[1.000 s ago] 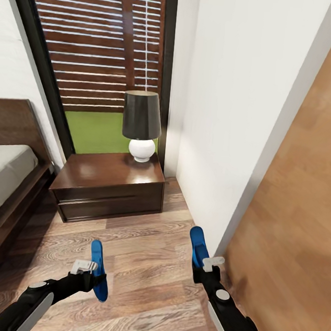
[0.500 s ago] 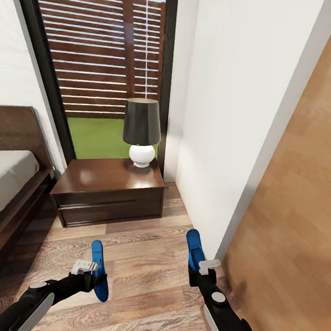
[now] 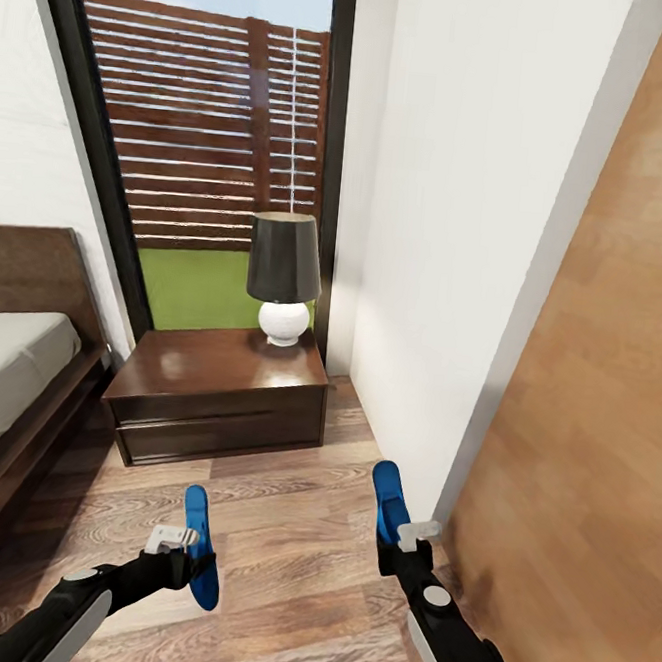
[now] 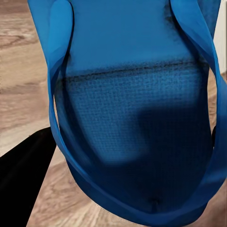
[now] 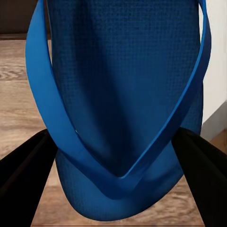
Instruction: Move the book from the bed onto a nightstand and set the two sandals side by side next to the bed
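Head view: left gripper [image 3: 183, 549] clamps one blue sandal [image 3: 199, 546] on edge above wood-plank floor [image 3: 284, 528]; right gripper [image 3: 405, 540] clamps other sandal [image 3: 388, 500] near white wall [image 3: 450, 231]. Nightstand [image 3: 220, 394] ahead, table lamp [image 3: 285, 277] at its back right corner. Bed [image 3: 10, 383] just beside nightstand. Wrist views: sandal straps close, floor behind.

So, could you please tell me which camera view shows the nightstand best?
The head view: the whole nightstand shows, with its drawer front and the lamp on top, beside the bed. In the right wrist view only a dark strip lies behind the sandal, perhaps its front.
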Available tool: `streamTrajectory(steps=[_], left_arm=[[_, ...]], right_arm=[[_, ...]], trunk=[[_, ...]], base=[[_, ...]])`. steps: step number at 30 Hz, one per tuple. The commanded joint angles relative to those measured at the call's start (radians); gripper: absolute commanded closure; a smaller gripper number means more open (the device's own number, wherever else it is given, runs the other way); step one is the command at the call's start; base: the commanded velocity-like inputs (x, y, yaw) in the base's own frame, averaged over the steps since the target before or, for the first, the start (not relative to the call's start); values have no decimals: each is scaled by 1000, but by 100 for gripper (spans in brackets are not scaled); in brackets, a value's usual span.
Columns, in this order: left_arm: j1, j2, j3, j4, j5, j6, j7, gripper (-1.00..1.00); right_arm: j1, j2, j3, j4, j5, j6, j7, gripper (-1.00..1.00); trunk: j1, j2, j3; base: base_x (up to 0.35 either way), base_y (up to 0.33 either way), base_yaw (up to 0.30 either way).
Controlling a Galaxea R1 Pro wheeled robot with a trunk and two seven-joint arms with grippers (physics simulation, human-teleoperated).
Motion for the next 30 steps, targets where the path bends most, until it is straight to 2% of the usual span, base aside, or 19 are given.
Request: streamTrajectory(steps=[1, 3, 14, 17, 26, 30], left_arm=[[0, -1, -2, 0, 9, 7, 1, 100], [0, -6, -1, 1, 10, 8, -2, 100], [0, -16, -3, 1, 10, 8, -4, 100], [0, -30, -3, 1, 10, 8, -2, 100], [0, -34, -4, 1, 9, 8, -1, 100], [0, -34, -4, 2, 9, 8, -1, 100]], right_arm=[[-1, -1, 4, 9, -1, -2, -7, 100], [-1, -1, 4, 19, -1, -3, -7, 100], [-1, -2, 4, 70, 1, -6, -8, 100], [-1, -2, 4, 71, 1, -5, -8, 100], [-1, -1, 4, 73, 1, -5, -8, 100], [-1, -1, 4, 73, 1, -6, -8, 100]], trunk=[[-1, 0, 3], [-2, 0, 11], [-44, 77, 45], [-55, 98, 55], [-90, 161, 83], [-90, 161, 83]], base=[[0, 0, 0], [0, 0, 0], [0, 0, 7], [0, 0, 173], [0, 0, 213], [0, 0, 35]])
